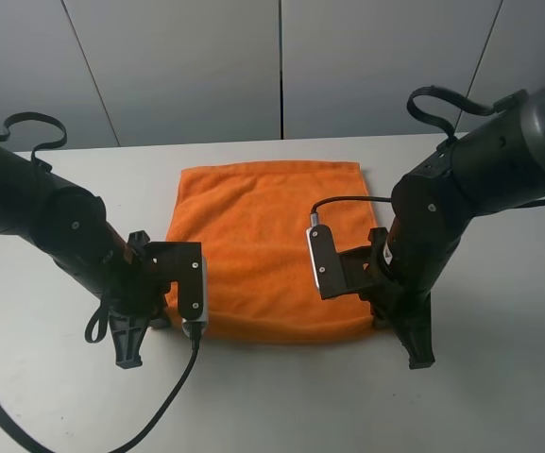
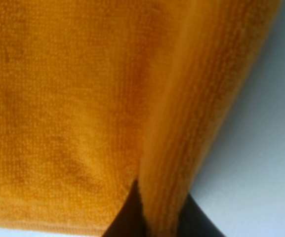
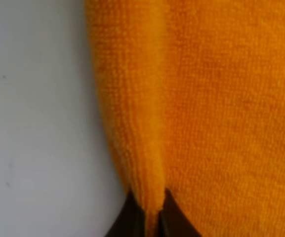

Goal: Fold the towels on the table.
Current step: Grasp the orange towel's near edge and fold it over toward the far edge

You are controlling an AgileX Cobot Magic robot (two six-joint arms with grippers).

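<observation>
Orange towel (image 1: 267,245) lies flat on the worktop (image 1: 45,396). The left hand (image 2: 149,222) and right hand (image 3: 153,219) each pinch a near-corner edge tight, probably so both corners lift evenly for the fold.

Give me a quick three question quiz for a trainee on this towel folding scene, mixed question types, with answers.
1. True or false: the left gripper is shut on the orange towel.
2. The towel is: A spread out on the white table, B rolled into a ball, C hanging off the table's edge.
3. Fill in: the right gripper pinches the towel's near ____ corner.
Key: 1 true; 2 A; 3 right.
</observation>
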